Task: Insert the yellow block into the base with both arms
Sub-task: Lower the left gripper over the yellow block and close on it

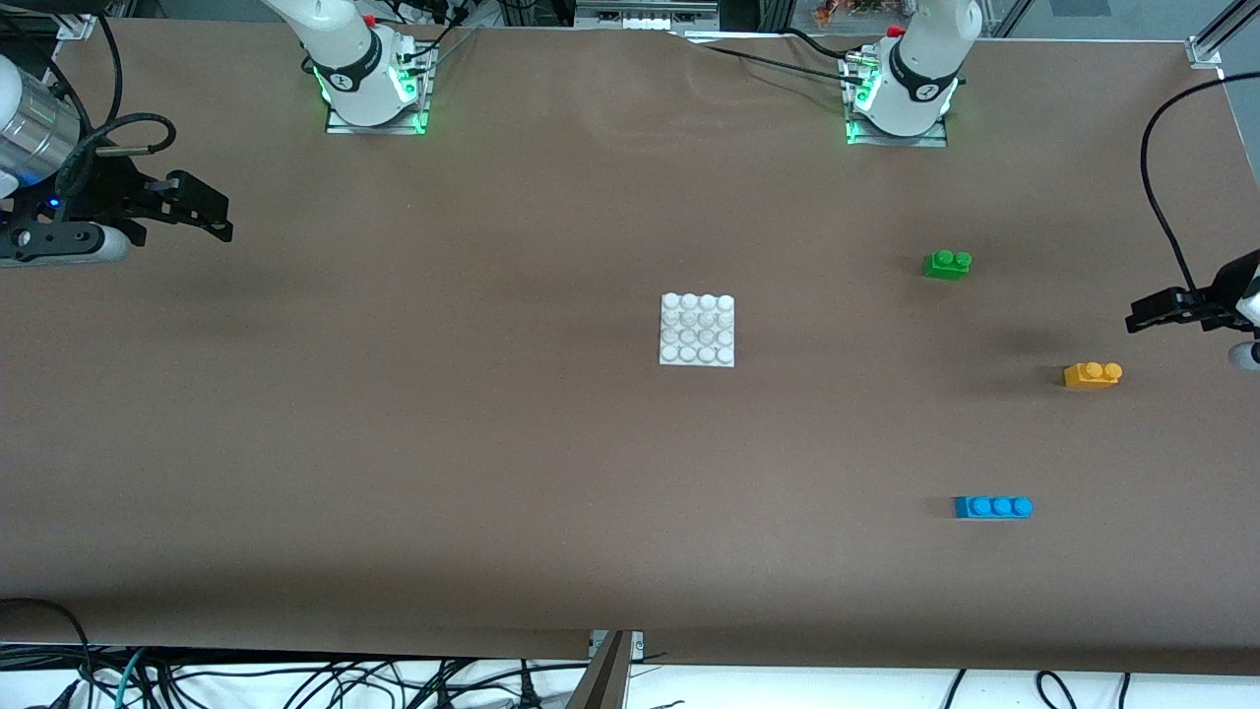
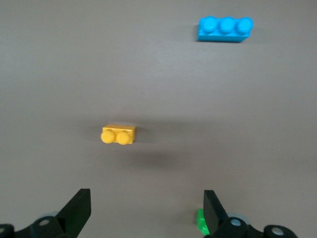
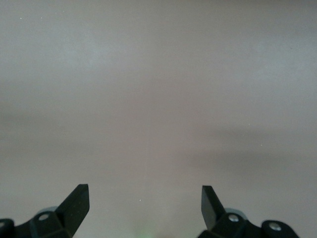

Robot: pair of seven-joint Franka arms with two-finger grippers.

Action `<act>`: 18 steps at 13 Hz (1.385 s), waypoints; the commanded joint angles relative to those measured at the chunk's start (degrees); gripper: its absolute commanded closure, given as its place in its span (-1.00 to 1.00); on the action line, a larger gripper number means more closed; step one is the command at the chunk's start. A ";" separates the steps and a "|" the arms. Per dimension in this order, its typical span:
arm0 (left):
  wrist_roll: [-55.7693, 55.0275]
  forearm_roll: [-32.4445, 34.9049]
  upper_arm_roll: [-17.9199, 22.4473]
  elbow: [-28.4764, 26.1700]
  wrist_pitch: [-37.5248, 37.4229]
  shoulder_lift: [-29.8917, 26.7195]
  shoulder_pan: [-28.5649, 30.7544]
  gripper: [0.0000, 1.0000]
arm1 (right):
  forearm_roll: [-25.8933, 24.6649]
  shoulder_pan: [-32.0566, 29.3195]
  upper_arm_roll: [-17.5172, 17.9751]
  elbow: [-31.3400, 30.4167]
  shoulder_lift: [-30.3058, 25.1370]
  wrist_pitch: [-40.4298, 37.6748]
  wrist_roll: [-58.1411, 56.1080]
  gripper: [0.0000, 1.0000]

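A: Where is the left gripper [image 1: 1142, 317]?

B: Up in the air at the left arm's end of the table [image 1: 492, 443], over bare brown cover just beside the yellow block [image 1: 1092, 374]. Its fingers [image 2: 79, 210] stand wide apart with nothing between them.

A: And the right gripper [image 1: 219, 219]?

B: It hangs over the right arm's end of the table, well apart from the base [image 1: 697, 330]. Its wrist view shows both fingers [image 3: 78, 204] spread wide, nothing held, only bare table under them.

A: So where does the yellow block lie, taking the base as the mark?

B: On the table, well apart from the base toward the left arm's end, and a little nearer the front camera than the base. It sits flat with its two studs up. In the left wrist view it lies clear of the fingers, untouched.

A: The base itself?

B: Flat near the middle of the table, studs up, nothing on it.

A: Anything else around?

B: A green brick [image 1: 947, 264], toward the left arm's end from the base and a little farther from the front camera than it. In the left wrist view it peeks out by one finger [image 2: 200, 221]. A blue brick [image 1: 992, 507] with three studs lies toward the same end from the base, clearly nearer the front camera than it. All three bricks lie apart from one another.
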 commanded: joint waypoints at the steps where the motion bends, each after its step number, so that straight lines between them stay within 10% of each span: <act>1: 2.77 1.41 -0.53 -0.40 2.56 1.61 3.17 -1.00 | -0.62 -0.53 0.31 1.03 0.34 -1.25 0.66 -1.00; 18: 10.69 -1.31 -0.80 -6.73 29.55 17.53 7.48 -1.00 | -0.45 -0.61 -0.04 0.77 0.43 -1.25 0.74 -1.00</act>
